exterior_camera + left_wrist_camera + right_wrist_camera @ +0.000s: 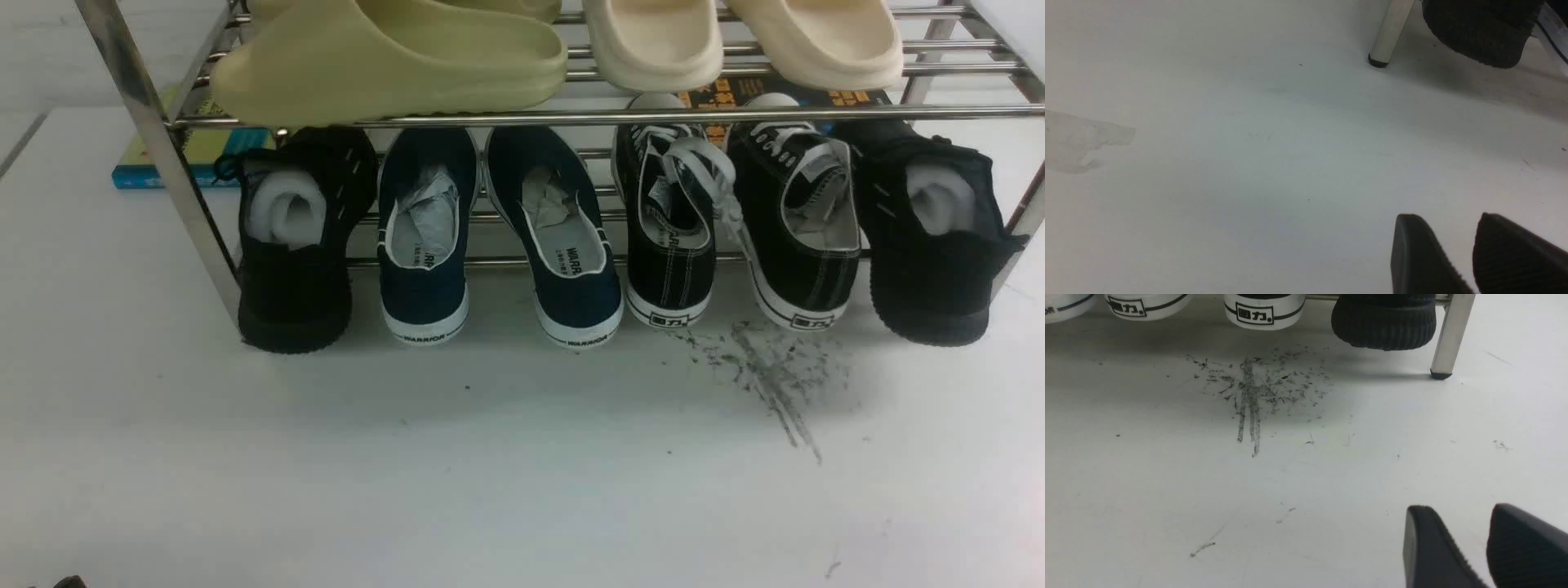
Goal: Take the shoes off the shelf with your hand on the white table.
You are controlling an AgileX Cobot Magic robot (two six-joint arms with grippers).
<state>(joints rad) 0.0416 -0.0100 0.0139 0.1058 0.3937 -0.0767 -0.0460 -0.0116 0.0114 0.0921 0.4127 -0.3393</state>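
The shoes, black canvas sneakers with white laces, stand side by side on the lower tier of the chrome shelf [571,117], heels toward me: one [671,245] and the other [804,245]. Their white heels [1263,310] overhang the white table [490,474] just behind the dark scuff streaks [1251,400]. My right gripper [1461,508] hangs low over the table in front of the streaks, open and empty. In the left wrist view, my left gripper [1447,216] is open over bare table near the shelf's left post [1392,32]. Only the tip of my left gripper shows in the front view.
Navy slip-ons [498,237] sit left of the pair. All-black knit sneakers stand at both ends [298,245] [931,237]. Olive slides [392,57] and cream slides [735,37] fill the upper tier. A blue book [163,171] lies behind the shelf. The right post [1449,335] stands beside a knit sneaker.
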